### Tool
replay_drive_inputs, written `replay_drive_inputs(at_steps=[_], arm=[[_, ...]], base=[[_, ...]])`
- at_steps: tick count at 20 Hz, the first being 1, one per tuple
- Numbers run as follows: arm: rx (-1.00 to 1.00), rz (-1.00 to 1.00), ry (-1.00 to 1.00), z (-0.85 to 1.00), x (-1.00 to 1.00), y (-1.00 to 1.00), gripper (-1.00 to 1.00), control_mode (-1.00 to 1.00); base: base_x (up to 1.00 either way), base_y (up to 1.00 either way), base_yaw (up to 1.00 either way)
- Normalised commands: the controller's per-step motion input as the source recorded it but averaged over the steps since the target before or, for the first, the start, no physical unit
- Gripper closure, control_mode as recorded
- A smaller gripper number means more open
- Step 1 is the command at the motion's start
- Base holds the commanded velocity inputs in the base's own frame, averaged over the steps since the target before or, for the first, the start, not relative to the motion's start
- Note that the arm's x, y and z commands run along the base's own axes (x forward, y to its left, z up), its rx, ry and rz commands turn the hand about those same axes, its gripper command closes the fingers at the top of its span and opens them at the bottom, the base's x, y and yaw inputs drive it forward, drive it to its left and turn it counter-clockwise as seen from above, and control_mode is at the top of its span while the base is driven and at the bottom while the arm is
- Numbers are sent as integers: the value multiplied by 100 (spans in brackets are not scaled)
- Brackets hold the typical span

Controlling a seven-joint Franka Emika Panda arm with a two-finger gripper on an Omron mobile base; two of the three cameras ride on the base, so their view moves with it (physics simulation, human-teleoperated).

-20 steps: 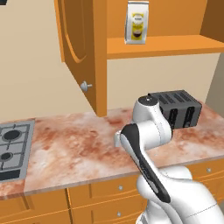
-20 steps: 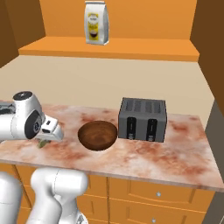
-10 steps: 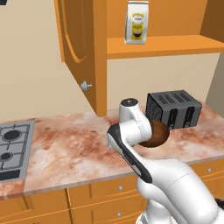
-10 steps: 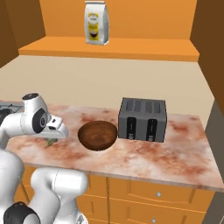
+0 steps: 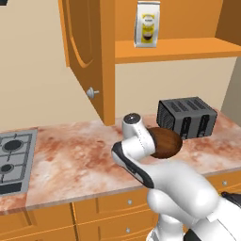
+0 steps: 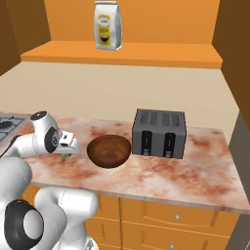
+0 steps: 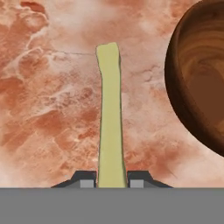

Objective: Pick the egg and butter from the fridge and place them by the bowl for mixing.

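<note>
**Item: butter** (image 7: 109, 118). A pale yellow-green slab, long and narrow, taken to be the task's butter. It was gripped at its near end and pointed away from the hand. It was held low over the counter (image 7: 43, 87), just left of the bowl (image 7: 197, 83). Contact with the stone could not be told.

**Handling (judged):** light, soft and greasy. It was likely to dent or slide under a hard squeeze. Hold was best taken across the two flat faces and close to the end, as was done here.

**Gripper** (image 7: 111, 181). Clamped on the butter, one dark finger tip seen on each side of the slab.

**Bowl.** Dark brown, glossy and wood-grained. It stood on the counter with the toaster (image 6: 159, 133) just to its right.

**Surroundings.** A stove (image 5: 12, 160) was set at the far left of the counter. A yellow-and-white bag (image 6: 107, 25) was kept on the orange shelf above.
</note>
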Motion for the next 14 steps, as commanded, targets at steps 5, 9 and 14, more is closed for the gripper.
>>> replay_drive_inputs(at_steps=[5, 9, 14], arm=[[-4, 0, 0, -18, 42, 0, 100, -100], [-3, 0, 0, -14, 25, 0, 100, -100], [0, 0, 0, 0, 0, 0, 100, -100]], base=[[0, 0, 0], [0, 0, 0], [0, 0, 0]])
